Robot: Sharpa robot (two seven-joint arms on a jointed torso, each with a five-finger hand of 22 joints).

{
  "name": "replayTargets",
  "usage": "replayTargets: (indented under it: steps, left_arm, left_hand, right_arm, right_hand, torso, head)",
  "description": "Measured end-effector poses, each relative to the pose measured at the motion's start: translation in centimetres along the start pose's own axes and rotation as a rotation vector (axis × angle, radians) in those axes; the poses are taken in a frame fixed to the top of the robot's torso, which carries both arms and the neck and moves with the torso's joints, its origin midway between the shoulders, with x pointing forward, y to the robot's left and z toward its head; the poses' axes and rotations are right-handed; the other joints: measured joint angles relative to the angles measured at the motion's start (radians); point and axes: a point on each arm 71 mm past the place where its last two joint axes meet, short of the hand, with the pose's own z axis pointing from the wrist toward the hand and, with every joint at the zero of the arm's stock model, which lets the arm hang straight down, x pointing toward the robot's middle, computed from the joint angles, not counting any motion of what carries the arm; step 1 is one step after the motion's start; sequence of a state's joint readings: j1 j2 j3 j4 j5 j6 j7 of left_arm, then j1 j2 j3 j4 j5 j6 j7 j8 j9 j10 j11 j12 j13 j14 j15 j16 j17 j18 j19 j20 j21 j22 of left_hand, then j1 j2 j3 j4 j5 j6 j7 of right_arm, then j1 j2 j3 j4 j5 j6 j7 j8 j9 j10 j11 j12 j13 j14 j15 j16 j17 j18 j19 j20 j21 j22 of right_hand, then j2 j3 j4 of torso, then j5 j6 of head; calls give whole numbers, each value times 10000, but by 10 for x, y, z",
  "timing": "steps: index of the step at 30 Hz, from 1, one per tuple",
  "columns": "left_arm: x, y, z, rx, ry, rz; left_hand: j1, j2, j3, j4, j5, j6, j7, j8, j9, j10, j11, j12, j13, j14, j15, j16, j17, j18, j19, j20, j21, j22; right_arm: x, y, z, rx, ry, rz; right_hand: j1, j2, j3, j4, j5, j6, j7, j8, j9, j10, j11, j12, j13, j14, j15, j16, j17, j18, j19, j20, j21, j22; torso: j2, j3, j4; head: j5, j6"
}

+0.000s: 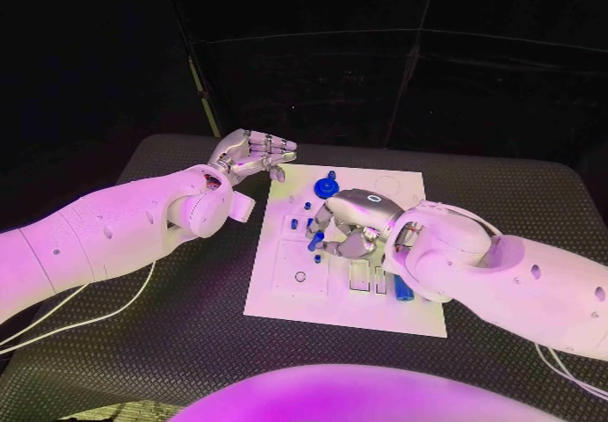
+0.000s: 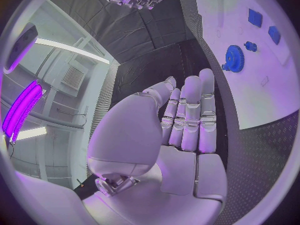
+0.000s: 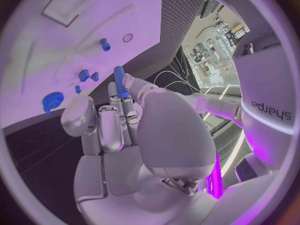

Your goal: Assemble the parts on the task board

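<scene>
The white rectangular task board lies at the middle of the black table, with a blue toothed gear near its 12 o'clock edge and a blue block toward 4 o'clock. The right hand hovers over the board's centre, pinching a blue cylindrical peg between its fingertips. The left hand hangs at the board's 11 o'clock corner, fingers curled in on nothing.

The right hand is hovering over the middle of the white task board, while the left hand is curling at its far-left corner beside a blue gear.
</scene>
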State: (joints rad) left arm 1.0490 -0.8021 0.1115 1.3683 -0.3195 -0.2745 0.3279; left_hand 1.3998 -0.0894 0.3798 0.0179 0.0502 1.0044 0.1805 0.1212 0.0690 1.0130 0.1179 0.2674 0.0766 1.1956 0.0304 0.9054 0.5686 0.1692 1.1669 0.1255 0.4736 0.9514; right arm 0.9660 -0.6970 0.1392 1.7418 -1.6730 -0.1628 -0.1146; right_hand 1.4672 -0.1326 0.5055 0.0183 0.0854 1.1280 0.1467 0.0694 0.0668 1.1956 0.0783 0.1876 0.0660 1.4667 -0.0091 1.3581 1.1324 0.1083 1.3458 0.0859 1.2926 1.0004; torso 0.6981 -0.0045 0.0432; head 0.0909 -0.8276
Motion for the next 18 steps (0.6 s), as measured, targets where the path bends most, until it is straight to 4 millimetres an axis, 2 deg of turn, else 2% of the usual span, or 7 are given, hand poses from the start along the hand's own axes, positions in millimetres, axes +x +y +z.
replayTargets:
  steps: [3, 8, 18]
  left_arm:
    - [1, 0, 0, 6, 25, -13]
    - [3, 0, 1, 13, 59, -32]
    - [5, 0, 2, 21, 114, -59]
  left_hand:
    - [0, 0, 0, 0, 0, 0, 0, 0, 0, 0, 0, 0, 0, 0, 0, 0, 0, 1, 0, 0, 0, 0]
    - [0, 0, 0, 0, 0, 0, 0, 0, 0, 0, 0, 0, 0, 0, 0, 0, 0, 0, 0, 0, 0, 0]
    - [0, 0, 0, 0, 0, 0, 0, 0, 0, 0, 0, 0, 0, 0, 0, 0, 1, 0, 0, 0, 0, 1]
  right_arm:
    - [17, 8, 7, -290, 357, 55]
    - [34, 15, 15, -584, 753, 45]
    - [46, 13, 21, -671, 1141, -190]
  right_hand:
    - [0, 0, 30, -30, 44, 0, 0, 0, 0, 0, 0, -20, -1, 0, 0, 0, -6, 1, 0, 0, 0, 0]
    - [-1, -1, 31, -32, 44, 0, 0, 0, 0, 0, 0, -23, -10, 0, 0, 0, -6, 1, 0, 0, 0, -1]
    - [-2, -2, 31, -32, 44, 0, 0, 0, 1, 0, 0, -72, -8, 0, 0, -1, -24, 1, -1, 0, 0, -2]
  torso:
    - [5, 0, 0]
    - [9, 9, -10]
    - [4, 15, -23]
  head:
    - [28, -26]
    - [65, -64]
    - [95, -125]
